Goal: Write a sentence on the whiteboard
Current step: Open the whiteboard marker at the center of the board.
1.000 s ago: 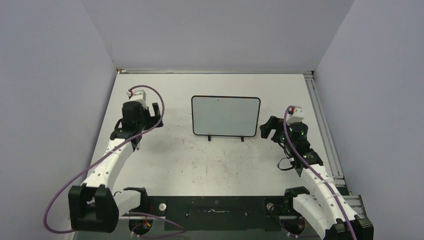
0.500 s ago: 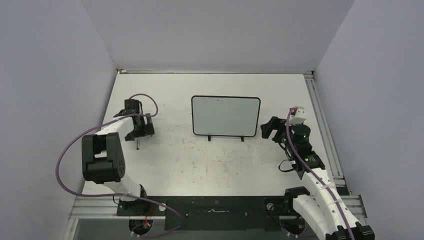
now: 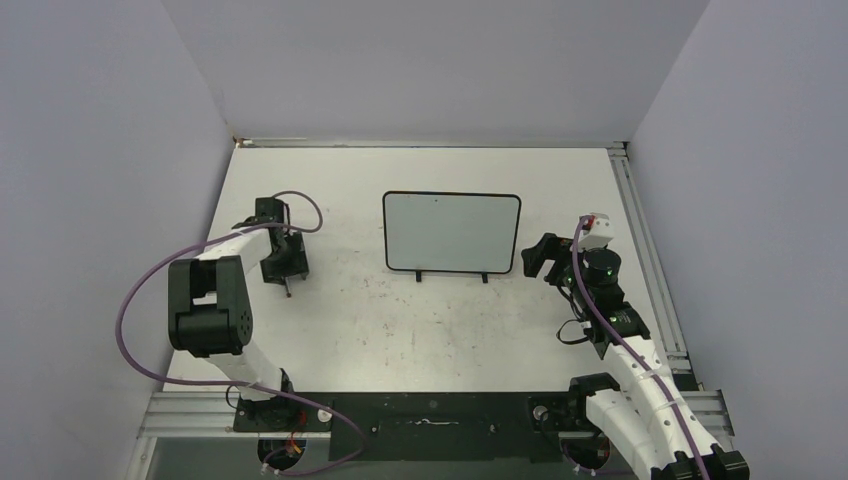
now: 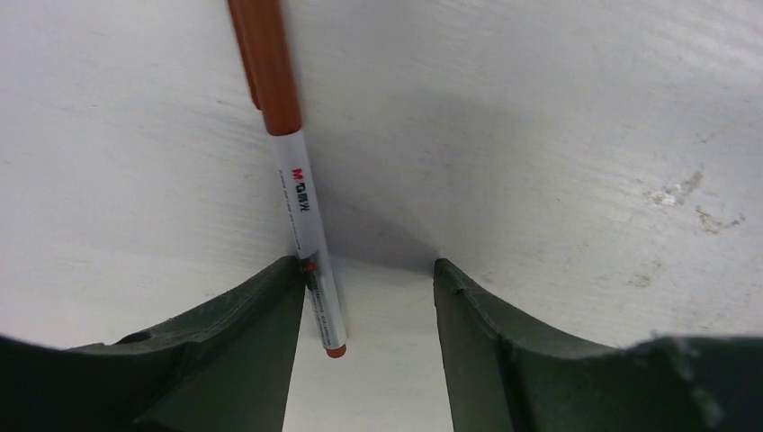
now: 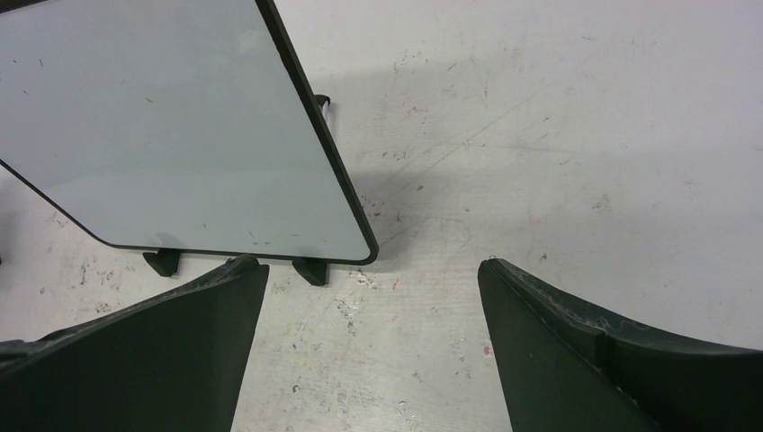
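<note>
Whiteboard [image 5: 180, 117] on 2 feet [image 5: 310, 270], beyond spread claw [image 5: 371, 265]

Whiteboard [image 3: 452, 232]: glossy pale white face, thin black frame, black feet | marker [image 4: 301, 193]: orange-brown cap, white barrel, red-and-black print, orange end | worktop [image 3: 400, 320]: white, grey scuffs | left pincer [image 4: 371, 306], right pincer [image 5: 371, 288]: dark greenish black | left arm [image 3: 225, 243], right arm [image 3: 645, 385]: white shells, black joints | cables [image 3: 119, 318]: purple

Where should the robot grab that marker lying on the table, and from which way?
The white barrel of the marker, near its orange cap, coming straight down from above. It lies flat on the table, long and thin, so the pinch goes across its narrow width. The left gripper straddles its tail end, likely too far back.
</note>
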